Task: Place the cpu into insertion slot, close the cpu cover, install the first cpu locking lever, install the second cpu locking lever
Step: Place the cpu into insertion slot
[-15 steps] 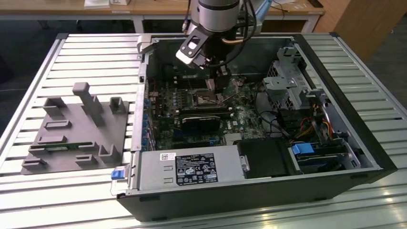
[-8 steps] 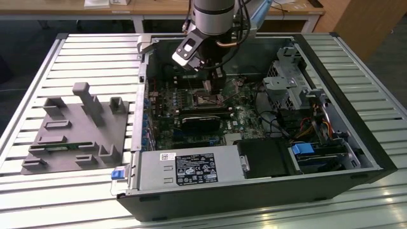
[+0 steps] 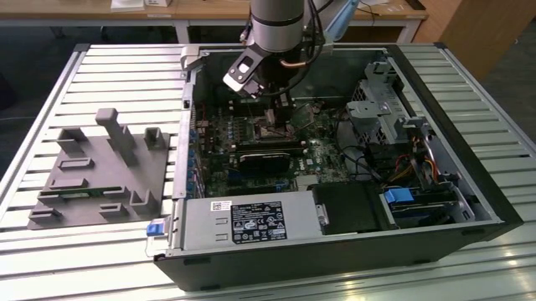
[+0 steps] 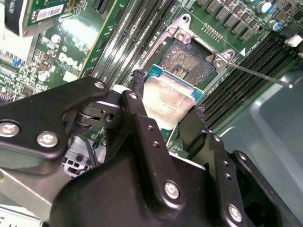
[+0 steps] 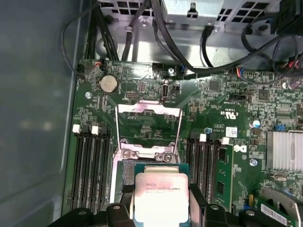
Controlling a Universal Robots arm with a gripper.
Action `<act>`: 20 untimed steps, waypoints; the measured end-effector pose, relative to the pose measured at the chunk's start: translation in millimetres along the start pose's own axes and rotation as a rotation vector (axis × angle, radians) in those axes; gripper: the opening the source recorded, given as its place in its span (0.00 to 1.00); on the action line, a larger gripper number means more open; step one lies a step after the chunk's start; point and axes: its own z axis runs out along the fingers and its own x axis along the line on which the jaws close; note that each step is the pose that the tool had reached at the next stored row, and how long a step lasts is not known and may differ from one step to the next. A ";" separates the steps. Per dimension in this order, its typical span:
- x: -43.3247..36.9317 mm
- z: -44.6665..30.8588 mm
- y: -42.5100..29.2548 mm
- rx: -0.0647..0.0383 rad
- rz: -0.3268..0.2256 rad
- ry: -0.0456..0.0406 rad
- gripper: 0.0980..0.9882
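A wide table of pale metal slats (image 3: 469, 81) carries a black computer tower case (image 3: 335, 257) lying on its side with the side panel off. A grey moulded fixture plate with upright posts (image 3: 100, 175) sits on the slats just beside it, towards the exterior view's left. Inside the case lies a green motherboard (image 3: 251, 135). The grey and silver robot arm (image 3: 277, 25) reaches down over its far part and ends in a black two-finger gripper (image 3: 272, 110). In both wrist views the gripper (image 4: 168, 100) (image 5: 161, 208) is closed part-way, its fingers (image 4: 137, 85) pressed on two opposite edges of the cpu (image 4: 163, 94) (image 5: 161, 194), a small flat square chip with a pale silvery-beige metal lid on a green base. The chip is held roughly level over the near edge of the insertion slot (image 4: 187, 59), a square socket with a dark contact field and a silvery rim. Most of that field is uncovered beyond the chip, and whether the chip touches the socket cannot be told. The cpu cover (image 5: 149, 108), a thin silvery frame with a square window, is swung open and lies back past the socket, with the board visible through it. A thin bare metal locking lever (image 4: 260, 75) sticks out from one socket corner, across the long black memory slots (image 4: 236, 90).
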 end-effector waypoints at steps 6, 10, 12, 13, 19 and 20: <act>2.9 8.3 -4.3 0.000 0.018 -0.0016 0.50; 6.3 12.4 -5.9 -0.001 0.029 -0.0027 0.50; 8.1 14.1 -6.2 -0.001 0.032 -0.0028 0.50; 8.8 15.1 -6.3 -0.001 0.034 -0.0028 0.50; 10.9 22.7 -7.8 -0.001 0.041 -0.0037 0.50; 11.0 24.1 -8.0 -0.001 0.042 -0.0036 0.50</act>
